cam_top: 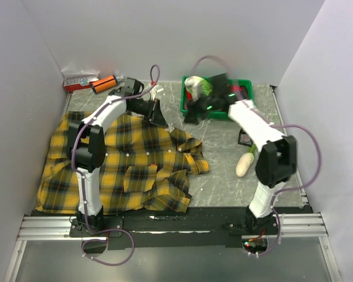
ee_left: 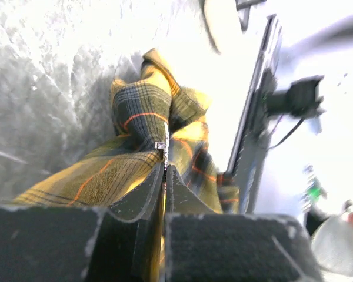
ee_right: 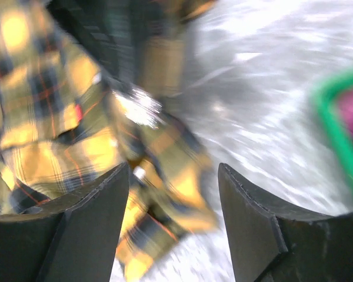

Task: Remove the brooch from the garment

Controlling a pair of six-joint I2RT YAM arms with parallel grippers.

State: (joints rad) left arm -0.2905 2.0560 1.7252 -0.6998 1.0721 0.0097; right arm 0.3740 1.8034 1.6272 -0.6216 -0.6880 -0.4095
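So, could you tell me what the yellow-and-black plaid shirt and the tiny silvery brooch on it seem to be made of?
The yellow-and-black plaid shirt: soft woven cloth, matte, as it folds and wrinkles. The tiny silvery brooch: probably metal, shiny, as it glints; too small to be sure.

The top camera looks down from above and behind the arms over the whole table (cam_top: 223, 170). The wrist cameras peer closely past the left end effector (ee_left: 165, 170) and the right end effector (ee_right: 172, 170). All three views share the garment (cam_top: 129, 164).
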